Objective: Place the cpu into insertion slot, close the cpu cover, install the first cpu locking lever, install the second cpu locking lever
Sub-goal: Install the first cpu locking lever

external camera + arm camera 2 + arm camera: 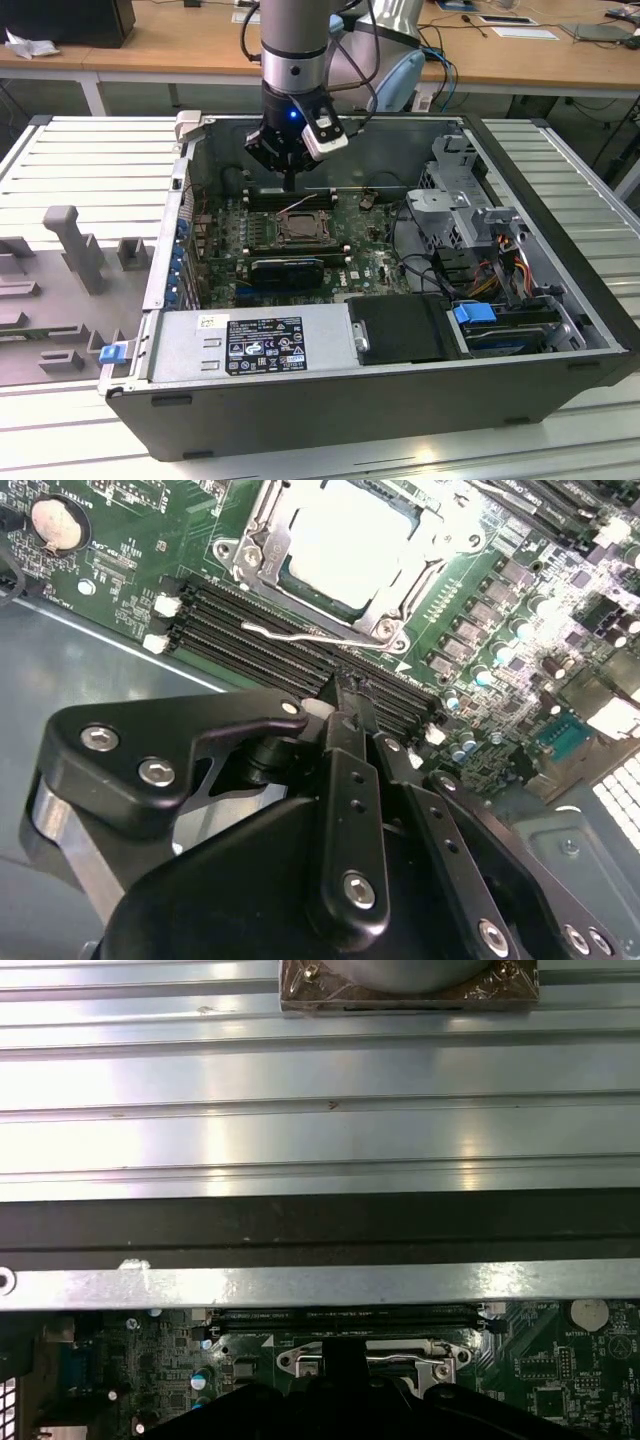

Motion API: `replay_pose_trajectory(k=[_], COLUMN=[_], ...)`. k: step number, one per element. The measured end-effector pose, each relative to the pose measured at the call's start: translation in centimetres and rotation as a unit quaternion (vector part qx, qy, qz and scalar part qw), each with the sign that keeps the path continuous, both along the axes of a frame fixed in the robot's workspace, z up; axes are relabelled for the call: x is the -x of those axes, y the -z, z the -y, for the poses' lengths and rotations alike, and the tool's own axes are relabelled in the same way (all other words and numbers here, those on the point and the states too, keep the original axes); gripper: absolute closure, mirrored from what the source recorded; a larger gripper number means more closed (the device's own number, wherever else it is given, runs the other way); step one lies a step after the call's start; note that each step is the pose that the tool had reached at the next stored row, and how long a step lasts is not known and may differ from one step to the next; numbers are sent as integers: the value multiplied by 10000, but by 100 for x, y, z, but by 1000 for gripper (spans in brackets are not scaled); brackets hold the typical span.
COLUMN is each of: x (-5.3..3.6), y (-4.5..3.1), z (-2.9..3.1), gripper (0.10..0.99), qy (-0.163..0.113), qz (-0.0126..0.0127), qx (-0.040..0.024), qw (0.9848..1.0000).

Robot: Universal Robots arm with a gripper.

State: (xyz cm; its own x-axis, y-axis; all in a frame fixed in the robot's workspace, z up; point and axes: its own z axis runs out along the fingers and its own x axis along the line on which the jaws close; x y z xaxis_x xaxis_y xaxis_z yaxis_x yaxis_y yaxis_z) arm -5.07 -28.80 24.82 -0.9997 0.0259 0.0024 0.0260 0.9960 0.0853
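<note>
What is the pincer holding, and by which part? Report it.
Nothing: the pincer is shut and empty above the memory slots; the cpu sits in the insertion slot.

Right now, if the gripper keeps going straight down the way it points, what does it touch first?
Probably the black memory slots beside the insertion slot: the gripper hangs over them, fingers together. Depth is hard to judge.

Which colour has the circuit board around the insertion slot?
Green; the circuit board shows best in the second wrist view.
</note>
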Motion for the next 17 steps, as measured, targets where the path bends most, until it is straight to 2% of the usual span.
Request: replay_pose_trajectory(k=[1, 3, 9, 12, 17], x=[-1, -6, -135, -168, -274], y=[8, 33, 117, 142, 222], z=[0, 0, -22, -26, -45], gripper=[980, 980, 980, 980, 980], qy=[-43, -136, -321, -529, -563], qz=[18, 28, 29, 28, 28], qx=[0, 0, 0, 1, 0], qw=[10000, 9999, 9995, 9986, 9984])
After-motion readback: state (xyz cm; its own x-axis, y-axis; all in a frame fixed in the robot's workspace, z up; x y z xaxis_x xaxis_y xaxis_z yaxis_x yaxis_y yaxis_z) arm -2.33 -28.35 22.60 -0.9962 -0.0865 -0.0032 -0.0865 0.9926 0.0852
